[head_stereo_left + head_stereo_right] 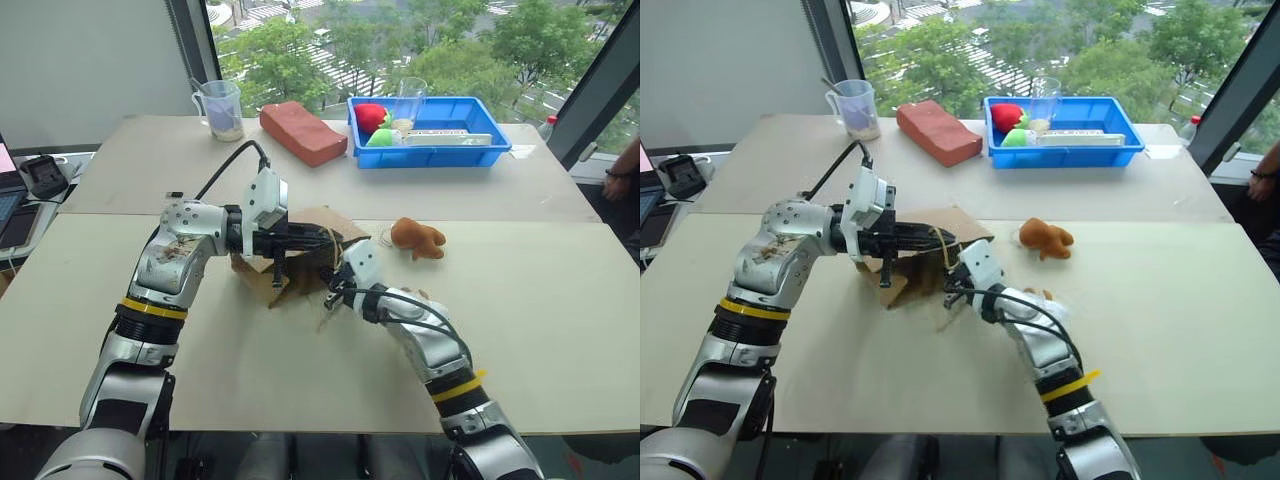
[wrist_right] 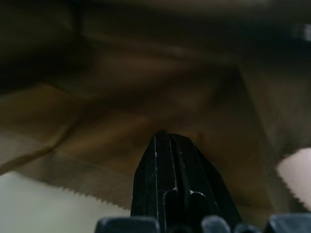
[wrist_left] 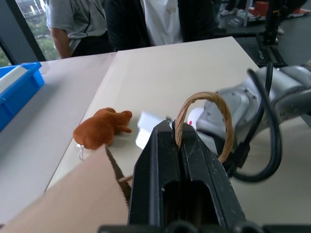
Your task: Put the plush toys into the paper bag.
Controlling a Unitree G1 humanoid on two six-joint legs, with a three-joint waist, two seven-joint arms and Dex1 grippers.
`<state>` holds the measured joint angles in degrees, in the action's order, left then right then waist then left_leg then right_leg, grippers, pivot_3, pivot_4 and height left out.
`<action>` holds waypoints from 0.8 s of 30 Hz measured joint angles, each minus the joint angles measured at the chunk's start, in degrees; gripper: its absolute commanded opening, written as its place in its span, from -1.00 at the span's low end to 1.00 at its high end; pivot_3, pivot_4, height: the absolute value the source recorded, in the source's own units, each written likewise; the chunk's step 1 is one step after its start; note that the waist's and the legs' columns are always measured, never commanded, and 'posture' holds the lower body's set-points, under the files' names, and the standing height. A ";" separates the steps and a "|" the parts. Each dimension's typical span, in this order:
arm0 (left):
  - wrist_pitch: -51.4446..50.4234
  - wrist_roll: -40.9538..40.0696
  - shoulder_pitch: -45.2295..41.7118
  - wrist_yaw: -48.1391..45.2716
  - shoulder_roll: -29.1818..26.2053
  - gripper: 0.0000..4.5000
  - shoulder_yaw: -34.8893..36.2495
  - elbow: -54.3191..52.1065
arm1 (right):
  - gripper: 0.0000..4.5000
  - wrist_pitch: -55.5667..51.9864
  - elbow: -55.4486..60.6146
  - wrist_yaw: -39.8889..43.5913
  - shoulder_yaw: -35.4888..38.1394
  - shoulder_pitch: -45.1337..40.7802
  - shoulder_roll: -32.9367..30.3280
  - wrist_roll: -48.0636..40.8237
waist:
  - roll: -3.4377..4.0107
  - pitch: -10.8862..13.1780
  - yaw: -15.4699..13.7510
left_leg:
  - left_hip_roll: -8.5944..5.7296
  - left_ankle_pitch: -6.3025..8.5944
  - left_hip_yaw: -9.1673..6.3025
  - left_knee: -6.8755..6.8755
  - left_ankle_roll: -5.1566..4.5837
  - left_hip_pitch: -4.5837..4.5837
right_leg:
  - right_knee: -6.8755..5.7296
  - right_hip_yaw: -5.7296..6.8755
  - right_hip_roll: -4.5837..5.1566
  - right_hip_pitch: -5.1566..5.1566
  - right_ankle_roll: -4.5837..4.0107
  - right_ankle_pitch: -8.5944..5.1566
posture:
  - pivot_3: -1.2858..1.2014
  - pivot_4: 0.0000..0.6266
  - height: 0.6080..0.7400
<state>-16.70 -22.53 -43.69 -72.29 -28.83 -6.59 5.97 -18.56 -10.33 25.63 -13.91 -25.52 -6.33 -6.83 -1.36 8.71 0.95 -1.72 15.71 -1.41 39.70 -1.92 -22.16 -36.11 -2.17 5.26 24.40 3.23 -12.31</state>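
Right gripper (image 2: pixel 163 138) fingers together inside paper bag (image 2: pixel 146 97); left gripper (image 3: pixel 176 133) fingers pinching its handle (image 3: pixel 204 104).

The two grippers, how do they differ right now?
The left gripper is shut on the paper bag's string handle and holds it up off the table; the right gripper is shut on nothing. The left one stays outside the bag, while the right one pokes into the bag's open mouth. Both have black fingers pressed together.
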 measured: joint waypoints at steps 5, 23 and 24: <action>-1.33 -0.12 -0.32 4.83 1.10 -1.00 2.93 2.24 | -0.99 2.52 -2.24 -0.76 0.40 -0.48 0.63 1.57 | 0.00 0.00 0.24 | 0.01 -0.02 -0.02 -0.03 0.03 0.08 | -0.03 -0.01 -0.02 -0.03 0.00 0.00 | 0.03 -0.52 1.00; -5.89 -3.51 -11.49 26.38 4.90 -1.00 13.56 1.65 | -0.99 -3.57 -4.39 -0.01 -1.75 -5.02 0.43 5.62 | 0.00 0.00 0.42 | 0.01 -0.09 -0.09 -0.04 0.17 0.26 | -0.11 -0.07 0.03 -0.15 -0.02 0.03 | 0.03 -0.52 1.00; -5.33 -3.41 -12.15 27.35 5.08 -1.00 13.93 1.65 | -0.99 -4.05 -4.47 0.09 -1.72 -5.28 0.43 5.61 | 0.00 -0.01 0.40 | 0.01 -0.09 -0.09 -0.04 0.18 0.25 | -0.11 -0.07 0.03 -0.15 -0.03 0.03 | 0.03 -0.52 1.00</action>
<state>-22.04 -25.94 -55.84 -44.94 -23.75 7.34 7.61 -22.61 -14.79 25.72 -15.62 -30.80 -5.90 -1.22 -1.36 8.71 1.35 -1.71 15.62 -1.51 39.66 -1.75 -21.91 -36.22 -2.24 5.29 24.25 3.20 -12.28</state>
